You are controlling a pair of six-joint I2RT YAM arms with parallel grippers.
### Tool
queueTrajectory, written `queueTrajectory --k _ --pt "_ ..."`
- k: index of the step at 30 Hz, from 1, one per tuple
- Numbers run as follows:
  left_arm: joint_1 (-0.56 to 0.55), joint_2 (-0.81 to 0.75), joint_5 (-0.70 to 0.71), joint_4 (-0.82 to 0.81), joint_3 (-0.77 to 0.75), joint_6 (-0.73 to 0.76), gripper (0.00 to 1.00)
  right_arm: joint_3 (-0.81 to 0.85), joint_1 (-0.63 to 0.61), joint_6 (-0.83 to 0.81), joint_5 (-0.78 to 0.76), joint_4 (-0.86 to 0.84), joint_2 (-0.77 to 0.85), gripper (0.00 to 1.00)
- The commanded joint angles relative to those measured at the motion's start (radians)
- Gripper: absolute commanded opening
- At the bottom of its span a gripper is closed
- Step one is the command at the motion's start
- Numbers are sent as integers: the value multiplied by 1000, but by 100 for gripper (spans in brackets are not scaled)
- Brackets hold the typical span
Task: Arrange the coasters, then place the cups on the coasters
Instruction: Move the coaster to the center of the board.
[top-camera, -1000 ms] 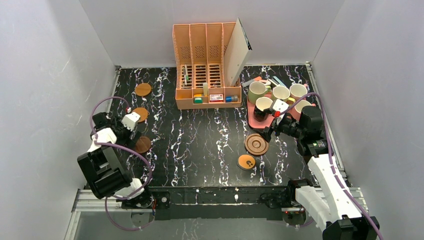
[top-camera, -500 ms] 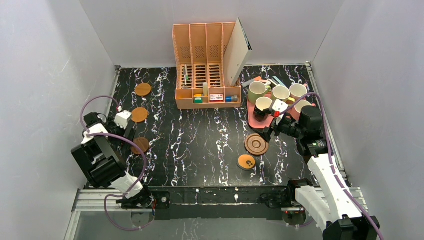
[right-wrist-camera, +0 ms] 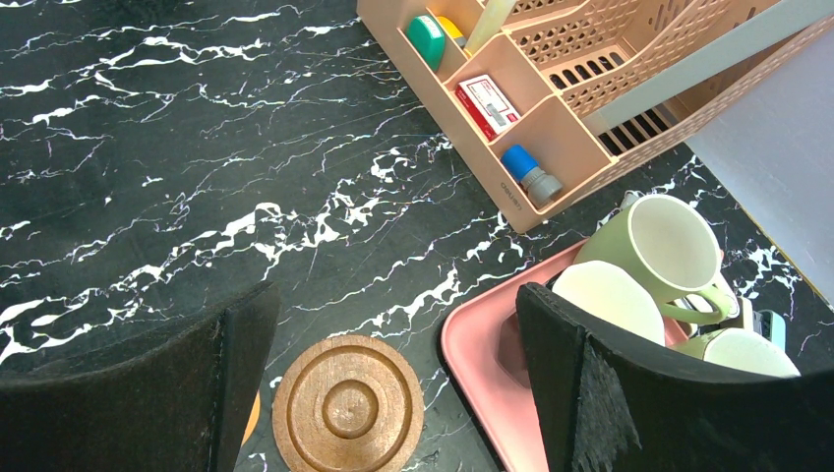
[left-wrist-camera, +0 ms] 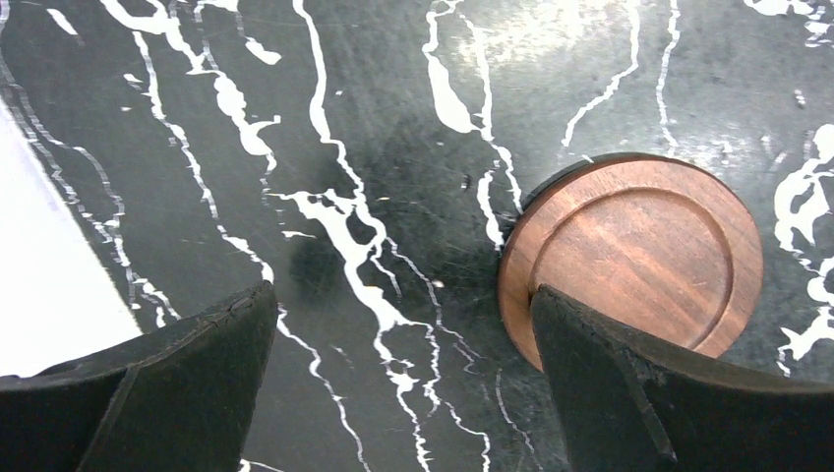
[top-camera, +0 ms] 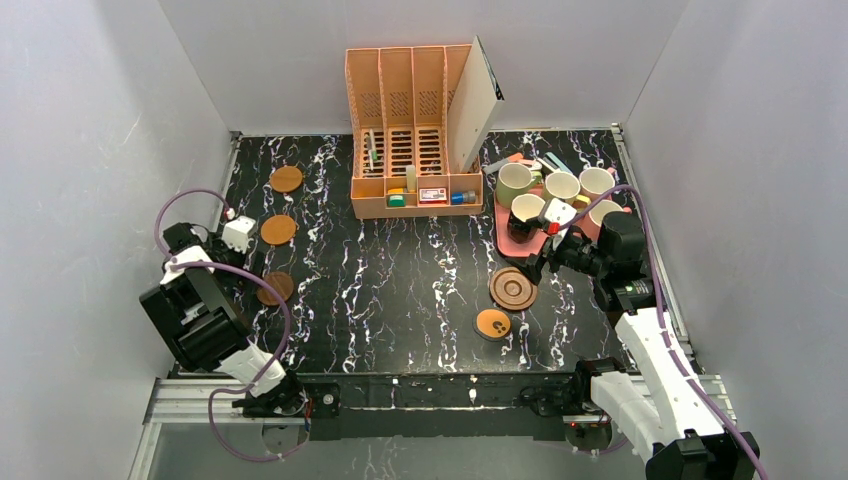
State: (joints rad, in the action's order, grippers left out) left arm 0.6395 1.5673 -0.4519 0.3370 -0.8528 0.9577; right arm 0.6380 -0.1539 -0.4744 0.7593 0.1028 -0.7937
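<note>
The five coasters lie flat on the black marbled table (top-camera: 400,290), all placed here against the peach desk organizer (top-camera: 415,135) at the back. Two plain orange-brown coasters sit to the organizer's left, one (top-camera: 286,179) level with its front and the other (top-camera: 278,229) nearer the arms. The dark brown coaster (left-wrist-camera: 629,256) lies further toward the near edge on that same side, partly behind the left arm's cable in the top view. The ringed wooden coaster (top-camera: 512,289) and the orange coaster with dark marks (top-camera: 492,324) lie to the organizer's near right, close together but apart

The cups stand crowded on the pink tray (right-wrist-camera: 472,354), just right of the organizer's front corner. The olive green cup (top-camera: 516,183) is the one closest to the organizer and the black cup (top-camera: 525,213) stands in front of it

The left gripper (left-wrist-camera: 403,295) hangs low over the table with its jaws spread wide and nothing between them; in its wrist view one finger overlaps the dark brown coaster's edge. The right gripper (right-wrist-camera: 393,305) is likewise spread wide and empty, hovering above the ringed wooden coaster and the tray's near corner
</note>
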Motion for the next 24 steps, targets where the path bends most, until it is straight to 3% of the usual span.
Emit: queueTrajectory --k 1,24 --pt "26 51 194 -96 27 46 98 -7 -6 6 11 -23 7 98" --pt "42 -31 56 90 16 152 98 -5 -6 9 15 -22 8 98"
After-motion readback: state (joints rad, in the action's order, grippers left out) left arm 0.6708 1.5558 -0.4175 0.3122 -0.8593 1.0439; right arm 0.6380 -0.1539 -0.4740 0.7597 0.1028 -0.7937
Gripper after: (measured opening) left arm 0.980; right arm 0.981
